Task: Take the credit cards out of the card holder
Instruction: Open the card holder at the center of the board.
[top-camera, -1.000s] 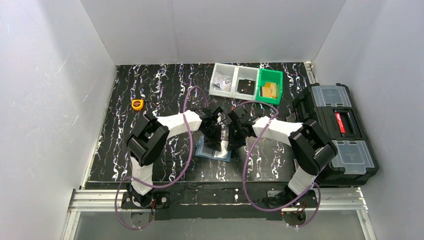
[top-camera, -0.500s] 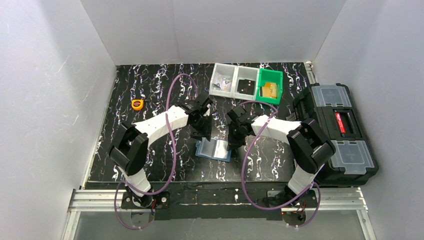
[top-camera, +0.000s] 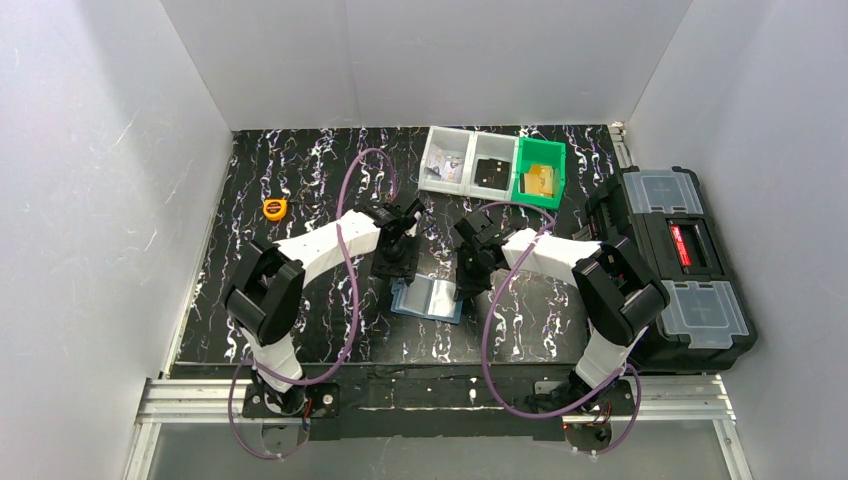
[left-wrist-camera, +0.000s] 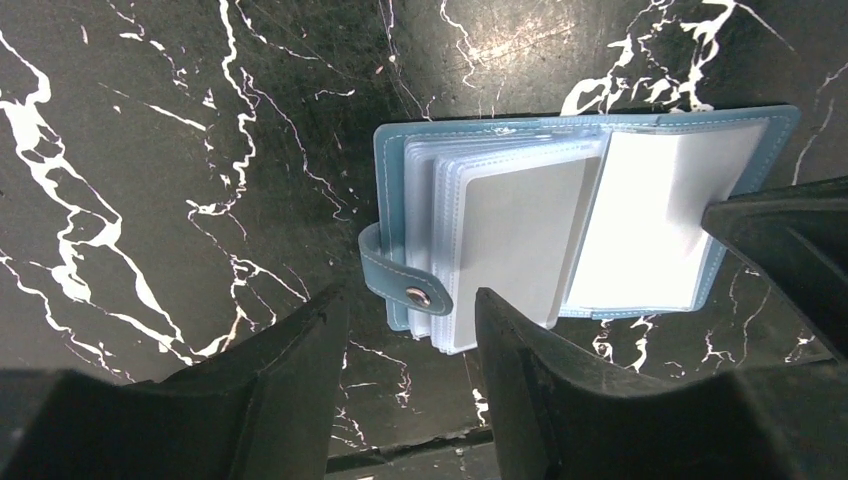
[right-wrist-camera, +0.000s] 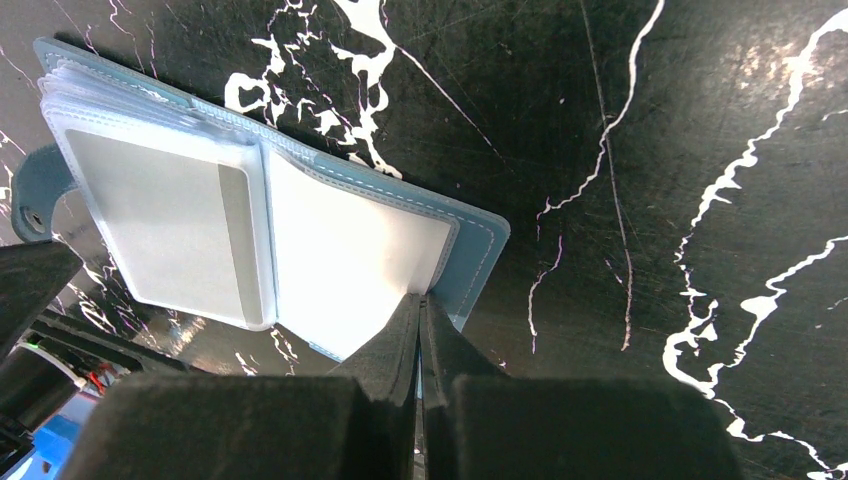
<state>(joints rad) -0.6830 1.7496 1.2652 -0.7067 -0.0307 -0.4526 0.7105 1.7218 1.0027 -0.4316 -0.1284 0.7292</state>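
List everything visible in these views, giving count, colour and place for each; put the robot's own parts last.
card holder: one, dusty blue, lying open mid-table
tape measure: one, orange, far left
clear bins: two, side by side at the far edge
green bin: one, right of the clear bins
toolbox: one, black, at the table's right edge
table: one, black, white-veined
left tool: one, black, open, over the holder's strap
right tool: one, black, shut, tips at the holder's opposite cover
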